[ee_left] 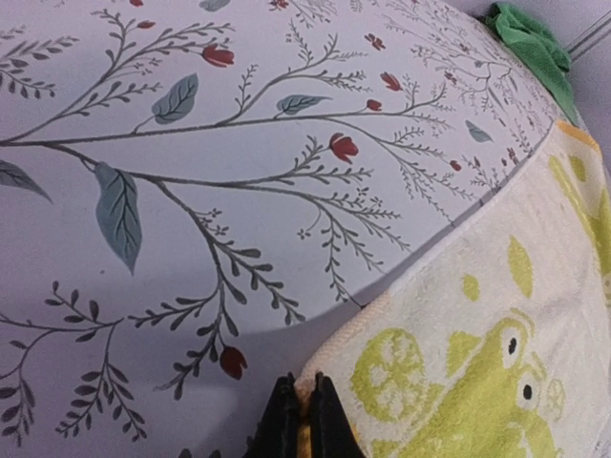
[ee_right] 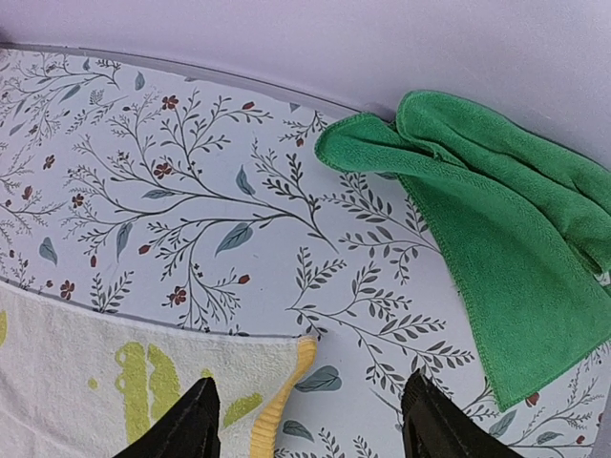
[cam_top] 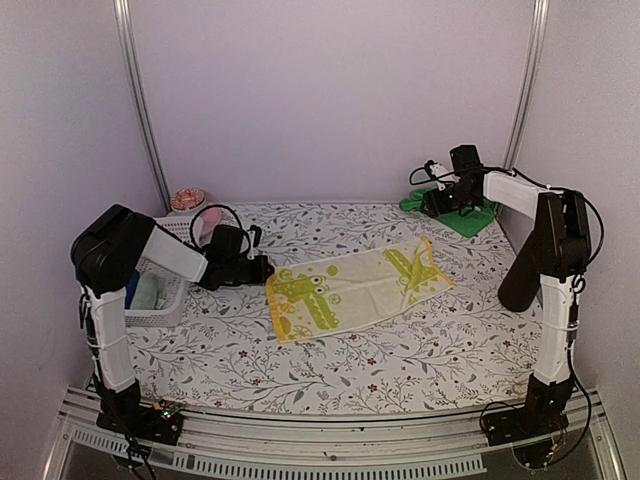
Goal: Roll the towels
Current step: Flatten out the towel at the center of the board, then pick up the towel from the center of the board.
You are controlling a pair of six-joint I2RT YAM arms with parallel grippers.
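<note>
Your left end effector point(ee_left: 304, 425) pinches the yellow towel point(cam_top: 350, 288) at its corner.
Your right end effector point(ee_right: 310, 425) hangs spread near the green towel point(ee_right: 516, 258) on the counter point(cam_top: 330, 360).

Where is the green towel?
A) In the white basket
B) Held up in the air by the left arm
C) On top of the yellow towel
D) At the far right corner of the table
D: the green towel lies bunched on the table at its far right corner, apart from the yellow towel spread mid-table.
</note>
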